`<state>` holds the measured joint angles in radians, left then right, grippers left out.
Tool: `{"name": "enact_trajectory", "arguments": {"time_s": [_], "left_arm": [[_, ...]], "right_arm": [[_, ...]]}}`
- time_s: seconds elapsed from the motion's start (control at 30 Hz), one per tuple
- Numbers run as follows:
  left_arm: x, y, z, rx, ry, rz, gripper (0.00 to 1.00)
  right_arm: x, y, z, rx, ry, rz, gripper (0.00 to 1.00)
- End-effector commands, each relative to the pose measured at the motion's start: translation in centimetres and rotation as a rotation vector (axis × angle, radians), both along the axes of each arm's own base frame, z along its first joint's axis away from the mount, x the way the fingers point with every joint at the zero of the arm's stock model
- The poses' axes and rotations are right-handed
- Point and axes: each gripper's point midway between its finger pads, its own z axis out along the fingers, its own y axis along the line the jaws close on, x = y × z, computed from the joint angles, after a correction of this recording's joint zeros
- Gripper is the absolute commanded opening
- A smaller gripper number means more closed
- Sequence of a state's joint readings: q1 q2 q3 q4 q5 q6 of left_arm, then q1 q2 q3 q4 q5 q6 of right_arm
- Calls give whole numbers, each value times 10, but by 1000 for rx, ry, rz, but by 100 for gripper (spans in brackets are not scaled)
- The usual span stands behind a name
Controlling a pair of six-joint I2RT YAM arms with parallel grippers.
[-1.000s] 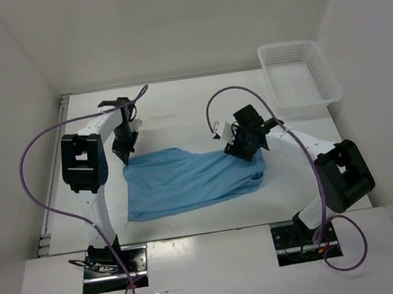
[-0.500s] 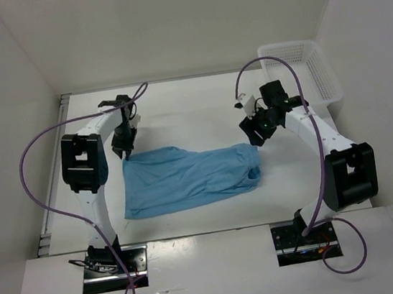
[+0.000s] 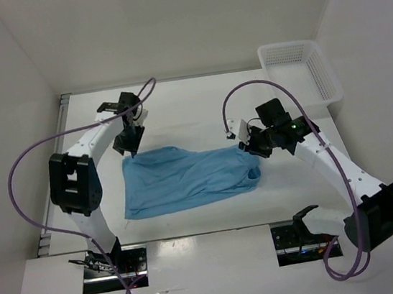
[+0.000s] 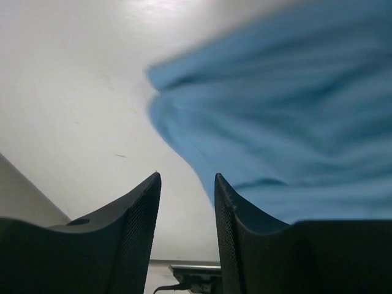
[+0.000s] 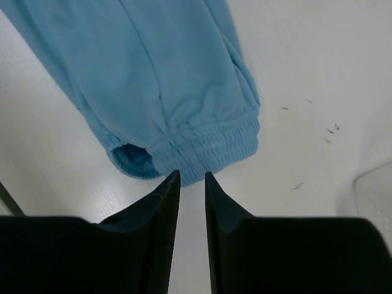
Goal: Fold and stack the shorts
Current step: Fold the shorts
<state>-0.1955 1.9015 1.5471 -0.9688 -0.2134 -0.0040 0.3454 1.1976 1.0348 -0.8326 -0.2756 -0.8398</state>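
The light blue shorts (image 3: 186, 177) lie spread flat on the white bench (image 3: 192, 111), between the two arms. Their gathered waistband (image 5: 208, 144) is at the right end and their legs point to the left.

The left fingers (image 3: 129, 145) hang over the far left corner of the shorts. In the left wrist view they are spread, with bare bench showing in the gap and nothing between them. The blue corner lies just in front of the tips.

The right fingers (image 3: 247, 147) are at the waistband end. In the right wrist view they stand only a little apart, and the slit between them shows bench and, at the tips, a little cloth. The edge of the waistband lies just beside their tips.

A white mesh basket (image 3: 295, 69) stands at the far right corner of the bench, well apart from the shorts.
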Motion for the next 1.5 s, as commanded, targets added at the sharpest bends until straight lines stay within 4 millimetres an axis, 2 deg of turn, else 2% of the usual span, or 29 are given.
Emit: {"name": "enact_trajectory", "arguments": {"time_s": [0.0, 0.03, 0.07, 0.1, 0.13, 0.17, 0.2, 0.23, 0.27, 0.3, 0.4, 0.57, 0.67, 0.7, 0.73, 0.8, 0.87, 0.9, 0.97, 1.0, 1.03, 1.07, 1.1, 1.13, 1.2, 1.27, 1.3, 1.4, 1.47], "left_arm": [[-45, -55, 21, -63, 16, -173, 48], [-73, -54, 7, -45, 77, -200, 48], [-85, -55, -1, 17, 86, -243, 48], [-95, -50, -7, 51, 96, -257, 49], [-101, -44, -14, 74, 100, -254, 49], [-119, -38, -25, 91, 149, -266, 49], [-125, -37, -23, 80, 145, -267, 52], [-130, -36, -24, 71, 151, -268, 54], [-135, -37, -25, 74, 155, -280, 66], [-144, -39, -28, 81, 170, -306, 68], [-153, -44, -32, 82, 190, -337, 81], [-172, -38, -44, 127, 236, -375, 81], [-167, -33, -53, 165, 223, -373, 81], [-165, -34, -55, 164, 220, -373, 77], [-165, -34, -55, 164, 220, -373, 73], [-157, -37, -52, 167, 204, -372, 57], [-157, -35, -54, 169, 213, -363, 47], [-159, -31, -55, 175, 231, -350, 37], [-158, -29, -55, 177, 242, -340, 26], [-157, -27, -53, 176, 245, -329, 20], [-157, -27, -53, 176, 245, -329, 9], [-154, -26, -51, 177, 250, -320, 5], [-145, -29, -47, 155, 227, -305, 2], [-141, -28, -43, 150, 219, -292, 0], [-129, -23, -39, 141, 209, -248, 0], [-114, -22, -31, 118, 181, -211, 0], [-110, -14, -28, 113, 180, -178, 0], [-105, -7, -26, 107, 170, -142, 0], [-107, -6, -25, 109, 179, -142, 0]], "right_arm": [[-13, -1, -14, -50, 78, 36, 27], [-14, -3, -21, -67, 109, 15, 27], [-15, -9, -36, -103, 161, -21, 29], [-18, -16, -44, -127, 195, -40, 34], [-19, -19, -47, -142, 211, -43, 45], [-20, -18, -47, -139, 215, -53, 48], [-17, -20, -46, -142, 190, -60, 51], [-7, -18, -33, -115, 100, -68, 61], [-6, -18, -32, -108, 69, -60, 66], [-7, -15, -23, -109, 7, -22, 70], [-13, -8, -33, -147, -13, 25, 72], [-4, -2, -52, -202, -16, 7, 72], [4, -3, -62, -232, -30, -14, 71], [8, 4, -62, -223, -48, -3, 71], [9, 2, -65, -240, -42, -9, 69], [11, 3, -72, -249, -26, -7, 65], [15, 5, -72, -245, -33, -7, 62], [17, 6, -73, -249, -36, 0, 55], [18, 6, -76, -251, -33, 1, 41], [19, 9, -77, -242, -23, -2, 22], [23, 13, -71, -226, -35, 1, 16], [26, 15, -71, -226, -35, 1, 11], [26, 15, -71, -226, -35, 1, 3], [33, 21, -61, -202, -62, 2, 1], [40, 24, -52, -195, -88, 10, 0], [51, 33, -33, -161, -131, 10, 0], [57, 41, -17, -121, -161, 21, 0], [60, 47, -4, -93, -176, 32, 0], [56, 50, -6, -80, -155, 48, 0]]}}
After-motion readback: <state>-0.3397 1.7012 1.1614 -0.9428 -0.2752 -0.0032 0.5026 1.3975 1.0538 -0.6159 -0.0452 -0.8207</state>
